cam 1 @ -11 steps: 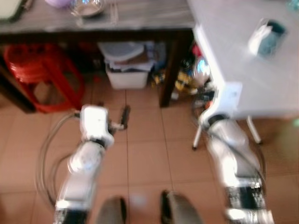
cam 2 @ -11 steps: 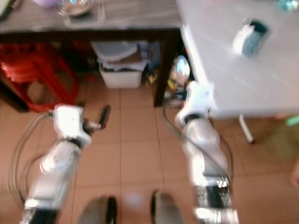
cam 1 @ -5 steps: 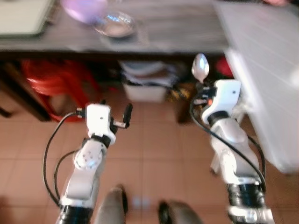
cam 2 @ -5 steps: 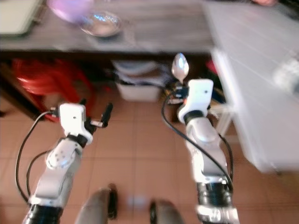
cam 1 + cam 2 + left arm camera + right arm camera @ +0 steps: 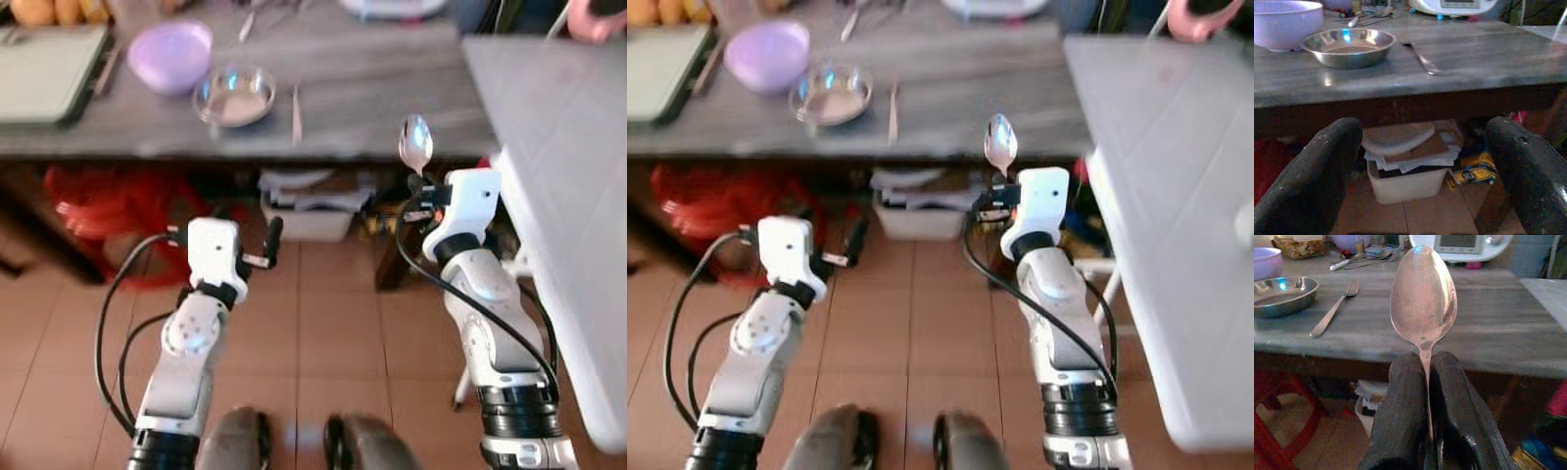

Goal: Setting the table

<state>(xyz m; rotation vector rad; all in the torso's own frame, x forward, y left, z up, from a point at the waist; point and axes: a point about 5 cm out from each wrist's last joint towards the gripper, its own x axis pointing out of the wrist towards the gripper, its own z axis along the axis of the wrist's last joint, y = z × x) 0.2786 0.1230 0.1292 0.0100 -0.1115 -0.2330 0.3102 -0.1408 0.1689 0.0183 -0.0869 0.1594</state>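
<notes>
Ahead, one spoon (image 5: pixel 1422 296) upright in pinched right hand (image 5: pixel 1425 382); left hand (image 5: pixel 1425 161) spread, holding nothing.

Bowl (image 5: pixel 172 56) left of dish (image 5: pixel 233 95) – fork (image 5: pixel 297 100) right, on table (image 5: pixel 392 88)

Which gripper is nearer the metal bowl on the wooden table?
Left. The left gripper sits below the metal bowl, just off its right side; the right gripper, holding the spoon, is farther right.

Two bowls (image 5: pixel 171 57) (image 5: pixel 233 95), one fork (image 5: pixel 297 100), one spoon (image 5: pixel 415 144)
</notes>
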